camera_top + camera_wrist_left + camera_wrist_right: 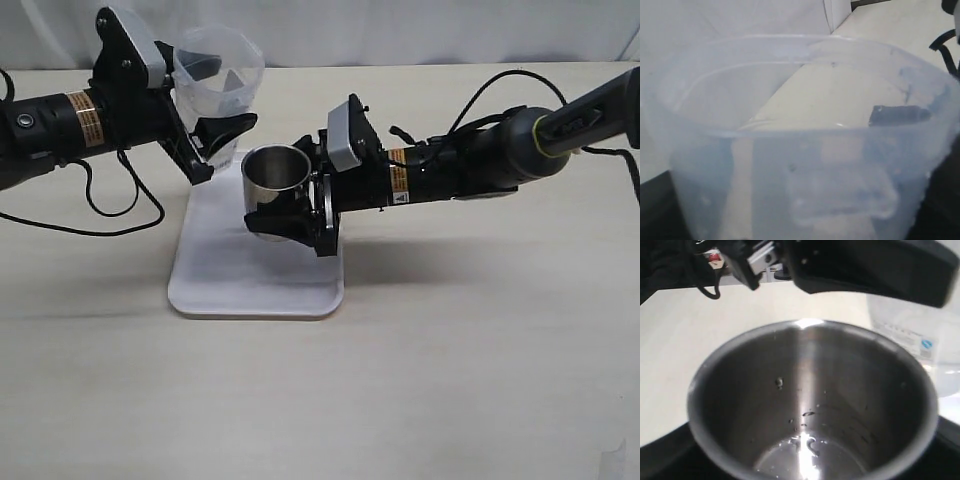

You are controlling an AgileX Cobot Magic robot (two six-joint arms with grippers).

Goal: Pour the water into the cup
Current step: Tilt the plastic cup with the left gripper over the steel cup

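Worktop (450, 380): pale beige and matt, with a light wall behind it and black cables trailing over it on both sides.
Tray (250, 290): flat, white, with rounded corners, lying on the worktop near the middle, below both hands.
Left hand (212, 145): clamped on the lower part of the beaker, one dark finger on either side of it.
Beaker (215, 65): translucent plastic, raised off the worktop, its open mouth above the left hand. It sits up and to the left of the cup in the exterior view, close by it.
Right hand (290, 195): closed around the cup's wall, black fingers on opposite sides.
Cup (275, 170): shiny steel, short, no handle, mouth up, held over the tray's right half. I cannot tell whether its base touches the tray.
Water (805, 462): a thin glinting pool on the cup's bottom, with a few droplets on the inner wall. How much is in the beaker is hard to tell through the cloudy plastic.
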